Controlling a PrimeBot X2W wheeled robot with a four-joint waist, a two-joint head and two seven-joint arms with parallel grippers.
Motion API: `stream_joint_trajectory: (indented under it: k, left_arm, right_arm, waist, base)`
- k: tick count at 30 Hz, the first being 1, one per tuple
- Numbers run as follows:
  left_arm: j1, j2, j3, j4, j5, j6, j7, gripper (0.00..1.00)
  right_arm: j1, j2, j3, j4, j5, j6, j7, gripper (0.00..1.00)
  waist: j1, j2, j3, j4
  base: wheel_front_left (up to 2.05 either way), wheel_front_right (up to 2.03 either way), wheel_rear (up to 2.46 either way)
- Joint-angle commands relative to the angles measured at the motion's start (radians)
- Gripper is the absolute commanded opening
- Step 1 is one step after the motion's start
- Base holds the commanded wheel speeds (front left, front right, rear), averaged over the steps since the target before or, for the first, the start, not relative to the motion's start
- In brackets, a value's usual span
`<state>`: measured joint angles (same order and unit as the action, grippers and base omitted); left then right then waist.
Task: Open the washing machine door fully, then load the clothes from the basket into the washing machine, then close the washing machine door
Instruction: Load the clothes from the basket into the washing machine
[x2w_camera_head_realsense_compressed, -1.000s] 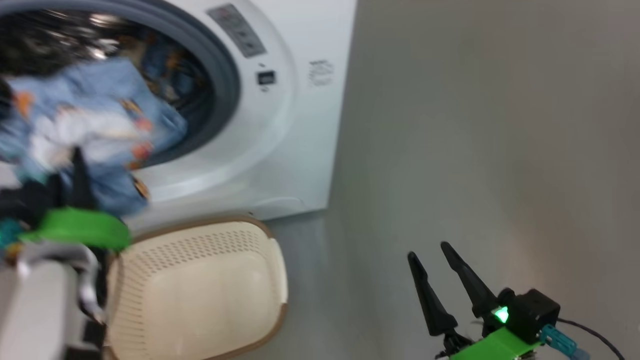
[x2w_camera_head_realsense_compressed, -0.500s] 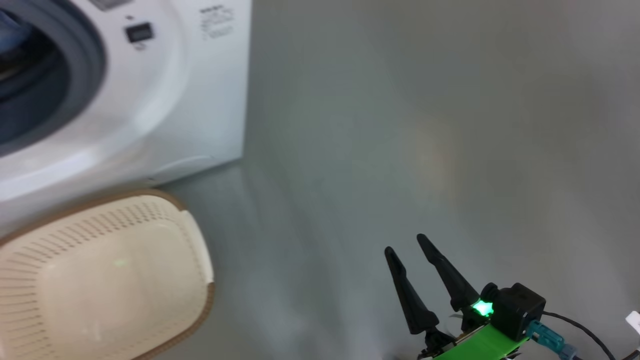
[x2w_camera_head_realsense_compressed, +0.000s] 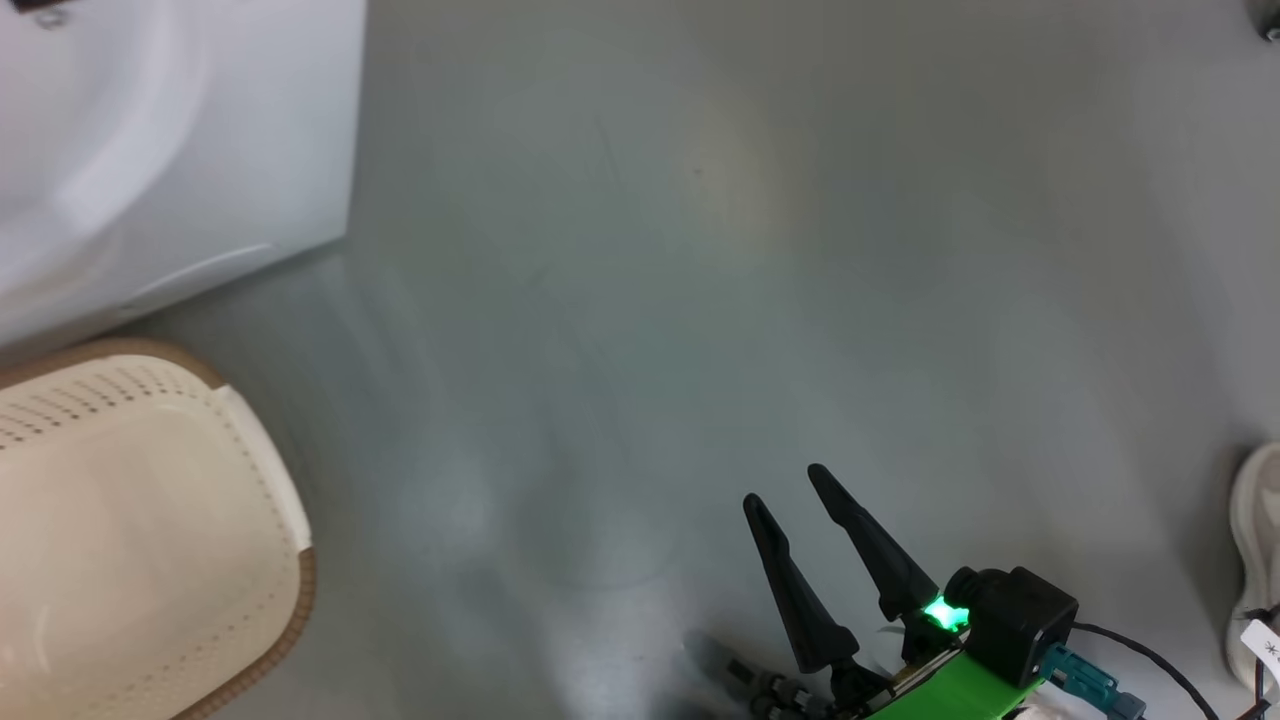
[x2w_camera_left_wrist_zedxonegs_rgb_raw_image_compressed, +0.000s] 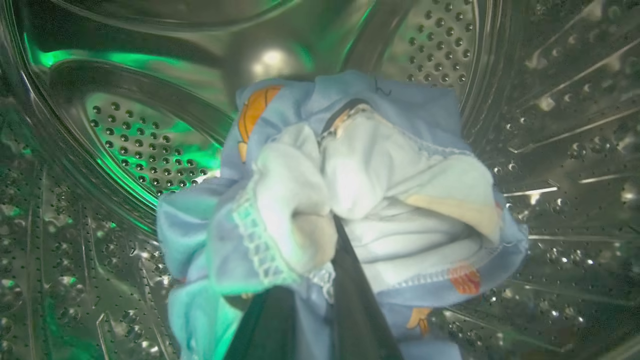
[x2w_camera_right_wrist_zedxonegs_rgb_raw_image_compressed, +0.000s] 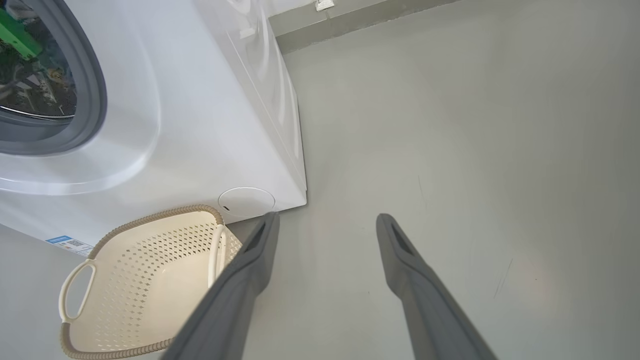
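Loading step: left end effector (x2w_camera_left_wrist_zedxonegs_rgb_raw_image_compressed: 320, 250) pinches clothes (x2w_camera_left_wrist_zedxonegs_rgb_raw_image_compressed: 400, 165) in drum (x2w_camera_left_wrist_zedxonegs_rgb_raw_image_compressed: 140, 145), right end effector (x2w_camera_head_realsense_compressed: 785, 490) spread at 5 o'clock; basket (x2w_camera_right_wrist_zedxonegs_rgb_raw_image_compressed: 145, 280) looks empty, so next release, withdraw.

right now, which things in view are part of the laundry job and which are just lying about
Job: clothes, gripped by the left end effector inside the drum; washing machine; basket, seemingly empty; right end effector, open.
Just about: a person's pale shoe on the floor; the robot's own black cable.
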<state>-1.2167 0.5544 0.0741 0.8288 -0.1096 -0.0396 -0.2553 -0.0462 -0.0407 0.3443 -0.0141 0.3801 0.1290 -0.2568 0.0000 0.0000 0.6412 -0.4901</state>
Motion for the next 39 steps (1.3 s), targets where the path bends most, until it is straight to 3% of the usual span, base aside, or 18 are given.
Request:
stream_joint_trajectory:
  k: [1,3,4,6,7,8,11,14,23,28,39]
  left_arm:
    - [-0.024,0.068,0.022,-0.043,0.011,0.013,-0.006,0.00]
    - [-0.025,0.074,0.023,-0.034,0.015,0.021,-0.006,0.00]
    - [-0.025,0.076,0.019,-0.023,0.021,0.022,-0.006,0.08]
    - [-0.031,0.076,0.007,0.015,0.031,0.027,-0.006,0.43]
    - [-0.035,0.074,-0.001,0.042,0.036,0.027,-0.005,0.67]
    - [-0.038,0.072,-0.015,0.076,0.044,0.023,0.013,1.00]
    - [-0.066,0.060,-0.039,0.162,0.053,0.018,0.086,1.00]
    - [-0.089,0.049,-0.046,0.186,0.052,0.021,0.089,1.00]
    - [-0.080,-0.018,-0.036,0.244,0.008,0.037,0.013,1.00]
    - [-0.016,-0.068,-0.010,0.255,-0.040,0.021,-0.004,1.00]
    - [0.207,-0.187,0.029,0.121,-0.073,0.078,-0.006,1.00]
  right_arm:
    - [0.010,-0.009,0.024,-0.025,0.002,0.002,-0.005,1.00]
    - [0.014,-0.009,0.023,-0.025,0.000,0.002,-0.005,1.00]
    - [0.017,-0.009,0.023,-0.024,0.000,0.002,-0.005,1.00]
    - [0.019,-0.009,0.025,-0.021,0.000,0.002,-0.005,1.00]
    - [0.020,-0.009,0.026,-0.020,0.001,0.002,-0.005,1.00]
    - [0.021,-0.009,0.026,-0.018,0.001,0.002,-0.005,1.00]
    - [0.018,-0.009,0.025,-0.013,0.002,0.002,-0.005,1.00]
    - [0.016,-0.009,0.022,-0.010,0.001,0.002,-0.005,1.00]
    - [0.009,-0.009,-0.007,0.006,-0.003,0.002,-0.005,1.00]
    - [-0.002,-0.009,-0.015,0.022,-0.013,0.002,-0.005,1.00]
    - [-0.025,-0.009,-0.042,0.065,-0.045,0.002,-0.005,1.00]
  waist:
    - [0.0000,0.0000,0.037,-0.032]
    - [0.0000,0.0000,0.038,-0.031]
    - [0.0000,0.0000,0.037,-0.030]
    - [0.0000,0.0000,0.034,-0.025]
    - [0.0000,0.0000,0.030,-0.021]
    - [0.0000,0.0000,0.024,-0.017]
    - [0.0000,0.0000,0.010,-0.006]
    - [0.0000,0.0000,0.002,0.001]
    - [0.0000,0.0000,-0.067,0.045]
    - [0.0000,0.0000,-0.125,0.078]
    - [0.0000,0.0000,-0.267,0.161]
  base:
    - [0.00,0.00,0.00]
    - [0.00,0.00,0.00]
    - [0.00,0.00,0.00]
    - [0.00,0.00,0.00]
    - [0.00,0.00,0.00]
    - [0.00,0.00,0.00]
    - [0.00,0.00,0.00]
    - [0.00,0.00,0.00]
    - [0.00,0.00,0.00]
    - [0.00,0.00,0.00]
    - [0.00,0.00,0.00]
